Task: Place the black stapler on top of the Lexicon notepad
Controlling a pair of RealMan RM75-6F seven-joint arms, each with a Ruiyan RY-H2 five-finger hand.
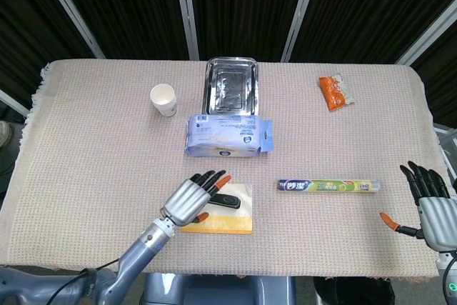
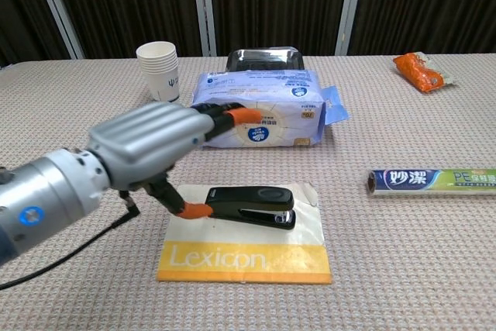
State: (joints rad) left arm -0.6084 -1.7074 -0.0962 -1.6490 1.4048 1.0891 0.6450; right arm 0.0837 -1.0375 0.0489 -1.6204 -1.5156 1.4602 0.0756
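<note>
The black stapler lies flat on the Lexicon notepad, on the pale upper part of the cover above the yellow title band. Its long axis runs roughly left to right across the pad, parallel to the band. In the chest view the thicker, rounded end points toward the robot's right and the narrower end toward the left hand.

That hand is spread, its fingers extended and apart, reaching over the pad's left edge toward the tissue pack. It grips nothing. The orange thumb tip sits right at the stapler's narrow end; whether it actually touches cannot be told. In the head view the same hand hovers over the pad's left portion with the stapler showing just beyond its fingertips.

The right hand is well apart at the counter's right edge, fingers splayed and holding nothing.

Elsewhere on the woven counter stand a stack of paper cups, a steel tray, an orange snack packet, and a boxed roll of cling film to the right of the notepad.
</note>
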